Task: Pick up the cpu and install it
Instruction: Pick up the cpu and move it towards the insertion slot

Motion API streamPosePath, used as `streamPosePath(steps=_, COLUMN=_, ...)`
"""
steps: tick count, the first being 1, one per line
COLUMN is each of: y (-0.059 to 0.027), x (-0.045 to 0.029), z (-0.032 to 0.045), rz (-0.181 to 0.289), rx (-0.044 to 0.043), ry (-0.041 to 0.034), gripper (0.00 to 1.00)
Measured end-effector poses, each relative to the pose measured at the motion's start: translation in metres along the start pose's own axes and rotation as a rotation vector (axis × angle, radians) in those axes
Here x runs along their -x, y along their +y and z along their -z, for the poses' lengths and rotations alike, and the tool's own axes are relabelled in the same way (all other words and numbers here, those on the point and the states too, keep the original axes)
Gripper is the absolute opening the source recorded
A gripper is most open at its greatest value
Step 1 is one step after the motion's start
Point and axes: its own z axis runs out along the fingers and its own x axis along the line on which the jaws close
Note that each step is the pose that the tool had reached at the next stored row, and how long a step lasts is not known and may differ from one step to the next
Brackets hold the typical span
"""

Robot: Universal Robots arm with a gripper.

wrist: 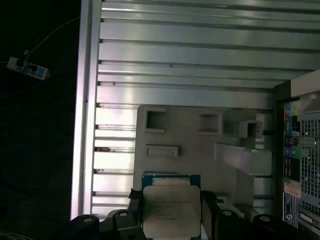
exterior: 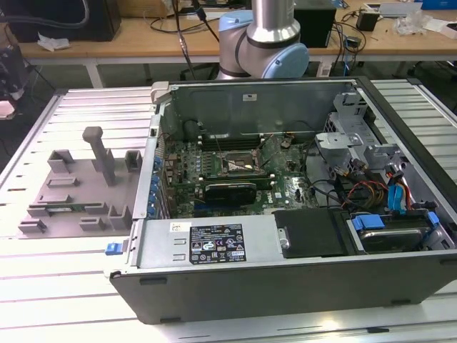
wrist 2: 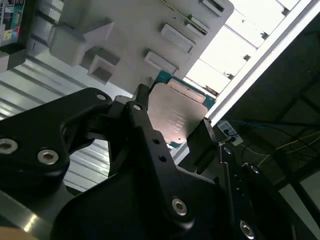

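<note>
The cpu (wrist 2: 175,117) (wrist: 170,210) is a flat square chip with a silver-grey metal top and a thin green edge. My gripper (wrist 2: 172,131) (wrist: 171,206) is shut on it, one black finger (wrist 2: 142,112) on each of two opposite sides. Both wrist views show the chip held well above the grey part fixture (wrist: 200,150) (wrist 2: 140,35) on the slatted metal table. In the exterior view the open computer case (exterior: 285,93) lies on its side, and the motherboard's metal-framed socket (exterior: 239,166) sits near the board's middle.
The grey fixture (exterior: 78,189) with upright posts lies on the exterior view's left, beside the case. Inside the case are a drive cage (exterior: 343,143), coloured cables (exterior: 400,193) and a silver-grey power supply (exterior: 314,232). The arm's base (exterior: 264,43) stands behind the case.
</note>
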Motion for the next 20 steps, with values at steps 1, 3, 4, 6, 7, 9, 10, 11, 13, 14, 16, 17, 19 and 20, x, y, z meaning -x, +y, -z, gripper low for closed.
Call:
streamPosePath(steps=1, y=0.0005, x=0.0003, z=0.0094, rz=0.000, rx=0.0000, ry=0.0000, gripper=0.55)
streamPosePath(steps=3, y=0.0016, x=0.0068, z=0.0357, rz=0.000, rx=0.0001, ry=0.0000, gripper=0.55)
streamPosePath(steps=4, y=0.0016, x=0.0087, z=0.0356, rz=0.000, rx=0.0001, ry=-0.0001, gripper=0.55)
streamPosePath(steps=6, y=0.0014, x=0.0136, z=0.0355, rz=0.000, rx=0.0001, ry=0.0000, gripper=0.55)
streamPosePath(steps=7, y=0.0013, x=0.0159, z=0.0354, rz=0.000, rx=0.0001, ry=0.0001, gripper=0.55)
streamPosePath(steps=9, y=0.0011, x=0.0213, z=0.0352, rz=0.000, rx=0.0001, ry=0.0004, gripper=0.55)
streamPosePath(steps=10, y=0.0010, x=0.0238, z=0.0352, rz=0.000, rx=0.0001, ry=0.0006, gripper=0.55)
streamPosePath(steps=11, y=0.0009, x=0.0259, z=0.0351, rz=0.000, rx=0.0001, ry=0.0008, gripper=0.55)
streamPosePath(steps=13, y=0.0008, x=0.0304, z=0.0350, rz=0.000, rx=0.0001, ry=0.0011, gripper=0.55)
streamPosePath(steps=14, y=0.0006, x=0.0343, z=0.0348, rz=0.000, rx=0.0001, ry=0.0012, gripper=0.55)
streamPosePath(steps=16, y=0.0004, x=0.0423, z=0.0346, rz=0.000, rx=0.0001, ry=0.0020, gripper=0.55)
streamPosePath(steps=17, y=0.0002, x=0.0483, z=0.0344, rz=0.000, rx=0.0001, ry=0.0026, gripper=0.55)
streamPosePath(steps=19, y=0.0001, x=0.0520, z=0.0343, rz=0.000, rx=0.0002, ry=0.0028, gripper=0.55)
streamPosePath(steps=20, y=-0.0001, x=0.0552, z=0.0342, rz=0.000, rx=0.0001, ry=0.0030, gripper=0.55)
